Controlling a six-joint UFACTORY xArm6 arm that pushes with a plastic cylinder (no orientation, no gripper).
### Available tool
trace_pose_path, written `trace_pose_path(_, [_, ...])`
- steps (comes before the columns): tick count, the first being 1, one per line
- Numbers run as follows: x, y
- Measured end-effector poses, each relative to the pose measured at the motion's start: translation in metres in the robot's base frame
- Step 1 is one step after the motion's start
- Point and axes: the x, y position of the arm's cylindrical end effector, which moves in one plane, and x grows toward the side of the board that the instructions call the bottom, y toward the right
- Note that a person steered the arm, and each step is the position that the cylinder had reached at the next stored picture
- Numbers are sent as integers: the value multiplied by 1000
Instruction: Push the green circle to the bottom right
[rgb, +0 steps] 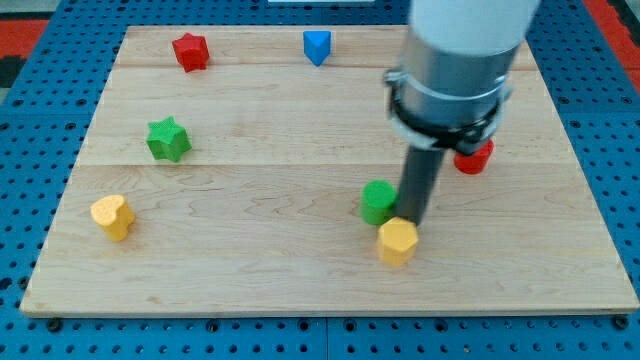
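Green circle (377, 201): board centre-right, just above yellow hexagon (397, 240). My tip (412, 219): bare rod, holds nothing, touching circle's right side, wrong side for my bottom-right push. Red block (474, 158) partly hidden behind arm.

Arm enters from the view's top, right of centre. Wide pale cylindrical housing, cut off by the frame edge. Below it a grey collar ringed by a dark clamp band. From the collar a straight dark rod drops near-vertical, leaning slightly toward the view's left at its base. My tip (411, 217) sits low on the tabletop (250, 260), in the lower right-centre area.
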Motion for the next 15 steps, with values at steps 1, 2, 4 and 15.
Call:
trace_pose_path(1, [29, 80])
trace_pose_path(2, [50, 42])
trace_pose_path(4, [31, -77])
trace_pose_path(15, [-43, 50])
